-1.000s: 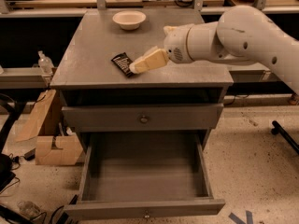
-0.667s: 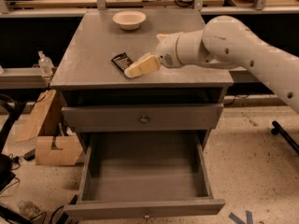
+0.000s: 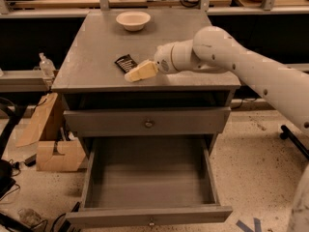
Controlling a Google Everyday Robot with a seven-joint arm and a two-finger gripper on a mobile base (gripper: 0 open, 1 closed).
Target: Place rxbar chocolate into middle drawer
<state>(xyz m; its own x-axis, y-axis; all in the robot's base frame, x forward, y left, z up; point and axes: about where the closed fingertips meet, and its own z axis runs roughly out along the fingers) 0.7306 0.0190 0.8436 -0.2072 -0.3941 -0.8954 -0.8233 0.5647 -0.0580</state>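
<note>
Grey bench (image 3: 91,42): carries the bar, a bowl and the gripper's tip.
Position of rxbar chocolate (image 3: 125,63): lies flat on the bench, left of centre, towards the front edge.
Position of gripper (image 3: 140,72): cream, low over the bench at the end of the white arm (image 3: 251,66), which reaches in from the right; tip points left and forward.
Bar against fingers: just beside the tip, on its far-left side; touching or a hair apart, cannot tell which.
State of fingers: apart or together, cannot tell.
State of middle drawer (image 3: 149,214): pulled out, below the shut upper drawer front (image 3: 183,122).
Cream bowl (image 3: 133,20): at the far edge, well apart from the bar.
</note>
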